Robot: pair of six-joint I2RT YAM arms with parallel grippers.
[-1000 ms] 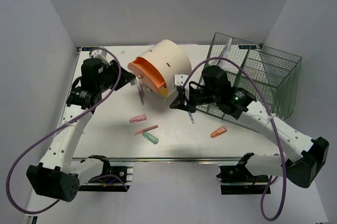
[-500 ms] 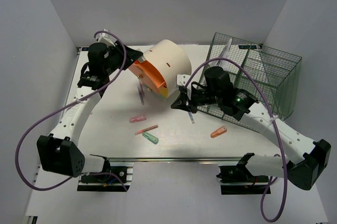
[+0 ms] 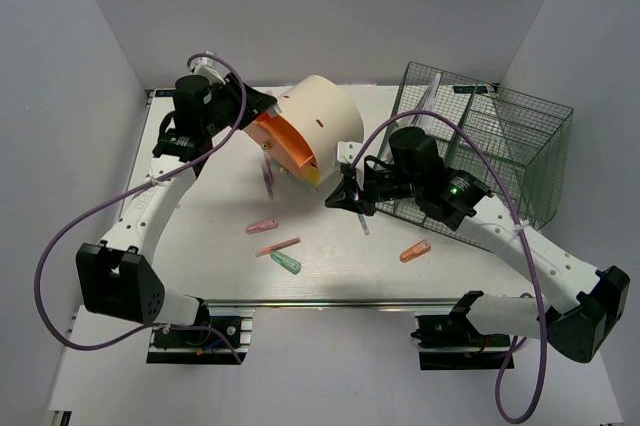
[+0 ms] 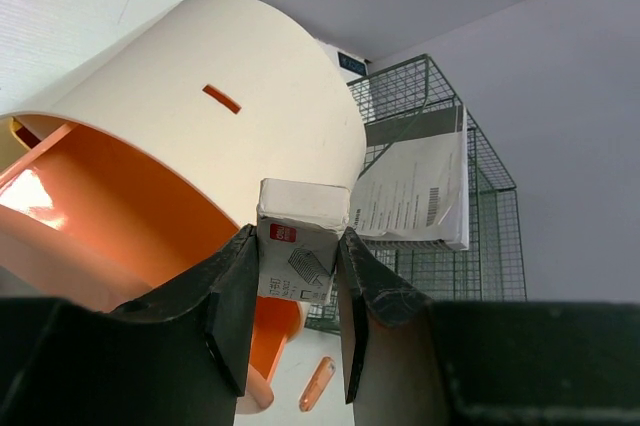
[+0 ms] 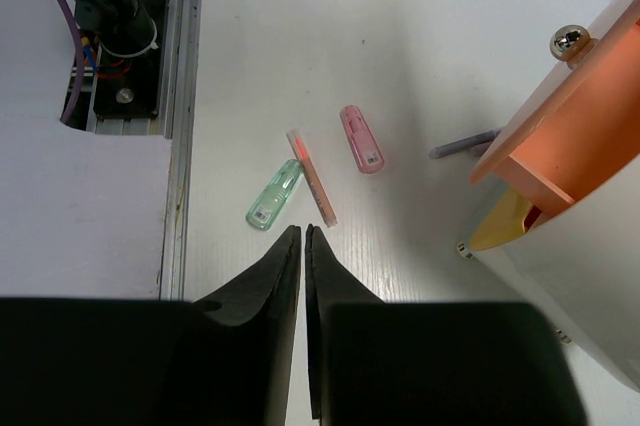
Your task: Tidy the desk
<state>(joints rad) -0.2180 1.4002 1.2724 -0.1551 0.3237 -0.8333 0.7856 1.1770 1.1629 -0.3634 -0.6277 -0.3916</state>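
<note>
As left claw [image 4: 297, 246] lifts its white box [image 4: 303, 208] higher, right claw [image 5: 303, 233] stays pinched.

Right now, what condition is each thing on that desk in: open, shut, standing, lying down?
Left jaws: closed on a small white box.
Right jaws: shut, nothing seen between them.
Cream tub: tipped on its side, mouth open.
Wire basket: standing, papers inside.
Pink marker, green marker, orange marker: lying flat on the desk.
</note>
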